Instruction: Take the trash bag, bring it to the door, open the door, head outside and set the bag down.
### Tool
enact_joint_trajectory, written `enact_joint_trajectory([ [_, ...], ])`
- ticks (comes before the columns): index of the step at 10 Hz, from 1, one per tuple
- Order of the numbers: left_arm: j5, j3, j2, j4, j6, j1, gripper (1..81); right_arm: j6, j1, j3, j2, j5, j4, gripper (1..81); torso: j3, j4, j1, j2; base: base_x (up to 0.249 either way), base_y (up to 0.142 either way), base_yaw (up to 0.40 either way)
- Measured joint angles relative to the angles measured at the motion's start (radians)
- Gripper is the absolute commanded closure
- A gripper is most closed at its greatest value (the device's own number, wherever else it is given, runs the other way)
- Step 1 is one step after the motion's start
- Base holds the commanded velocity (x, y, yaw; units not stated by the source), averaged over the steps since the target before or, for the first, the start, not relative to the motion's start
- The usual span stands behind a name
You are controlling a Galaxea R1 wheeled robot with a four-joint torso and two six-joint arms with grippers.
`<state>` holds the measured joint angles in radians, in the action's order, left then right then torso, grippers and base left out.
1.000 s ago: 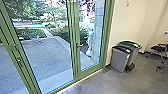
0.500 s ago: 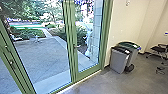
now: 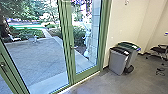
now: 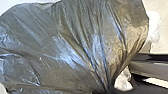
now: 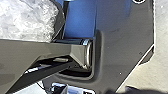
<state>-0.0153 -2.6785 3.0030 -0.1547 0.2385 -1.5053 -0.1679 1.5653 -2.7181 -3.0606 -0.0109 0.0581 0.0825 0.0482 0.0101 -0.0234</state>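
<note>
the dark trash bag (image 4: 75,45) bulges from my left gripper (image 4: 107,90), clamped at its gathered neck, the pinch cut off at the view's edge; its thin film shines, creased and pleated. i cannot tell my right gripper's state, nor what the pale crinkled mass (image 5: 27,20) is. green-framed glass doors (image 3: 70,37) stand left.

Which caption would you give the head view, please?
Tall green-framed glass doors look onto a grey paved yard, with boxy grey bins standing by the cream wall.
</note>
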Motion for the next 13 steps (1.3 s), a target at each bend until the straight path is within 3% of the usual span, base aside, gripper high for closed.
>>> enact_joint_trajectory([
  [7,0.0,0.0,0.0,0.0,0.0,-0.003,81.1,0.0,0.002,0.0,0.0,0.0,0.0,1.0,0.0,0.0,0.0,0.0,0.119,-0.077,0.0],
  [13,-0.001,0.0,0.002,0.0,0.0,-0.004,81.1,0.0,0.017,0.0,0.0,0.012,0.0,1.0,0.0,0.0,0.0,0.0,0.121,0.0,0.0],
])
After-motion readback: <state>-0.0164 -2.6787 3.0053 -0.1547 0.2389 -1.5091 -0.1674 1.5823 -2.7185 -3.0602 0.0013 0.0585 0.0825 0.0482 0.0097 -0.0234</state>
